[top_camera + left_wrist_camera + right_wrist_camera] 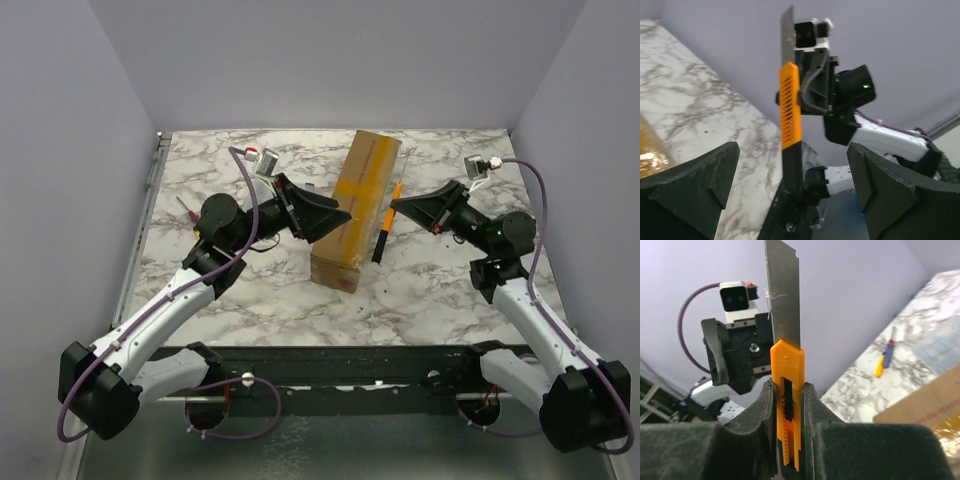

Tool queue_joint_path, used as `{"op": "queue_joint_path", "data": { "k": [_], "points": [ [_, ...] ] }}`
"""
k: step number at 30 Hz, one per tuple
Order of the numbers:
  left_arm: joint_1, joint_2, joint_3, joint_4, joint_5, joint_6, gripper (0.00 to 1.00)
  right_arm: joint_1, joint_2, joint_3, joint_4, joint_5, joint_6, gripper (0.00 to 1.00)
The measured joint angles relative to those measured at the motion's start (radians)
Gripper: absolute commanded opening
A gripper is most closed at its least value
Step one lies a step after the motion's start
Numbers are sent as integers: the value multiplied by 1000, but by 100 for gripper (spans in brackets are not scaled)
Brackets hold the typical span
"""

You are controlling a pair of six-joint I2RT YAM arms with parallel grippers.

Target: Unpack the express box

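Right now my right claw (788, 405) is nearly closed, clamped on the orange body of the knife (386, 228) with the blade (782, 290) run well out. My left claw (794, 165) is spread as wide as it goes and holds nothing. The box (355, 205) lies in the middle of the desk (250, 290), its long side running from far to near and tilted a little, with the tape (362, 190) along its top. From above, the knife sits just right of the box and my left claw is at the box's left edge; I cannot tell whether either one touches the cardboard. I take the step in hand to be slitting the tape, and the cut should be shallow. With this much blade out, I would lay it low along the strip rather than stab down, so that only the tape parts and whatever is inside is spared. The grip is on the knife's narrow sides, so a sideways push could swivel it; I would pull straight along the seam, in line with the handle. My left claw should press the box down on the left side, well off the tape line, because a light carton will slide under the blade. I would also keep that open claw out of the blade's path, since the two wrists are close across the box.
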Motion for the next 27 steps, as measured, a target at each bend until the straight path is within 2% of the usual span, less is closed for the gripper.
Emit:
{"op": "queue_joint_path", "data": {
  "k": [4,11,22,27],
  "points": [
    [-44,-32,-61,106,21,-110,99,76,105,5,205,-2,107,0],
    [-147,-40,-103,152,15,-171,99,222,154,6,388,33,171,0],
    [-227,-42,-128,177,-24,-170,85,283,137,-16,492,124,192,0],
    [-242,-34,-128,193,-43,-164,75,309,153,-16,523,134,199,0]
  ]
}}
